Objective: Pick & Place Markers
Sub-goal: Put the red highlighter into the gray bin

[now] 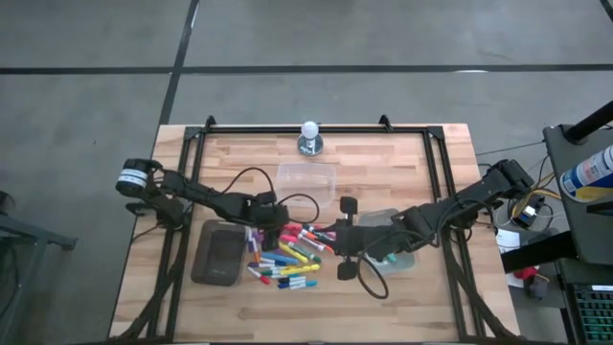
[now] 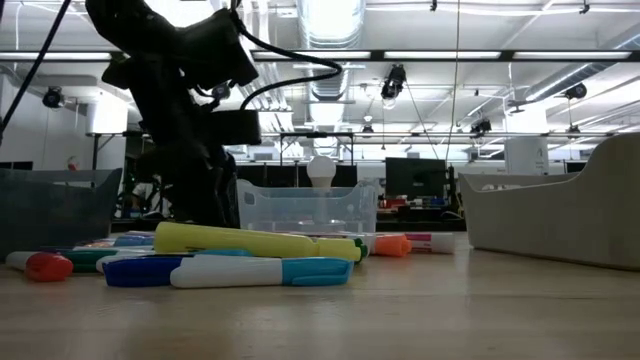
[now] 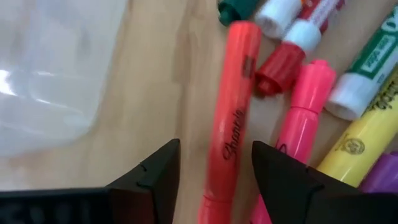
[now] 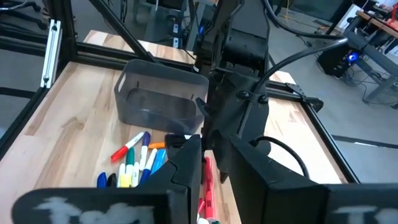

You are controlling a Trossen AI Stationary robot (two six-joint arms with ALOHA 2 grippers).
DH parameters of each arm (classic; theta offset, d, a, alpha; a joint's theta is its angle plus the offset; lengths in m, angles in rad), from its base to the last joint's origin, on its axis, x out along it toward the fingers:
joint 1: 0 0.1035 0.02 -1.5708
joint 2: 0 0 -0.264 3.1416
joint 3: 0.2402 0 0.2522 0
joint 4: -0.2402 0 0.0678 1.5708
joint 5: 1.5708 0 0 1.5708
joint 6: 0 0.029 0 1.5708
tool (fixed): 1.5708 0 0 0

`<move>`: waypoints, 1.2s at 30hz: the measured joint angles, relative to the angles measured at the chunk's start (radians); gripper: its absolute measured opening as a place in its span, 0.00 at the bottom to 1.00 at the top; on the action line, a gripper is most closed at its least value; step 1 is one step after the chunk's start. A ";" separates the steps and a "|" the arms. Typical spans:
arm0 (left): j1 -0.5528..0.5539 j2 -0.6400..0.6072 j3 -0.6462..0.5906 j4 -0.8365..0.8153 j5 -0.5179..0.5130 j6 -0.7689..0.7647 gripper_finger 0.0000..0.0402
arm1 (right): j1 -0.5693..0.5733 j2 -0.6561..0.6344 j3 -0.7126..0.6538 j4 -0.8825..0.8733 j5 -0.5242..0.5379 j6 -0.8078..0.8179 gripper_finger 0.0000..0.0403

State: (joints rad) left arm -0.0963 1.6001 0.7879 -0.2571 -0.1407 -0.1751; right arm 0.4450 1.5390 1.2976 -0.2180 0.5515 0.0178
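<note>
Two arms reach in over the bench, and the work is on the left. Nearest the left edge sits the dark grey tray (image 1: 217, 255). Just beside it the left pincer (image 1: 257, 222) hangs low over the near end of the markers (image 1: 287, 263), which lie scattered mid-bench toward the front edge. Its fingers (image 3: 152, 180) stand apart, straddling a red-orange Sharpie marker (image 3: 229, 124) that lies flat between them, not yet gripped; a pink marker (image 3: 303, 106) lies close alongside. A clear plastic tub (image 1: 306, 176) stands behind the pile, toward the back edge.

This looks like the reach-and-grasp step of one pick, with most markers still loose on the wood. The next move calls for closing squarely on the red-orange barrel without catching the pink neighbour, then lifting clear.

Right of the pile, the right pincer (image 1: 347, 238) waits with its fingers narrowly parted, holding nothing, beside a second clear tub (image 1: 397, 257).
</note>
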 joint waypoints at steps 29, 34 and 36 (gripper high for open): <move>0.004 -0.005 0.002 0.039 -0.026 0.010 0.00 | 0.000 0.000 0.000 0.016 -0.002 -0.022 0.17; 0.006 -0.005 0.003 0.040 0.046 -0.017 0.02 | -0.001 0.001 0.000 0.022 -0.002 -0.030 0.17; 0.006 -0.002 0.003 0.022 0.053 -0.050 0.03 | -0.001 0.001 0.000 0.023 -0.002 -0.030 0.17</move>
State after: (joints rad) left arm -0.0906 1.5984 0.7914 -0.2355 -0.0876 -0.2246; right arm 0.4438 1.5398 1.2976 -0.1951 0.5499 -0.0125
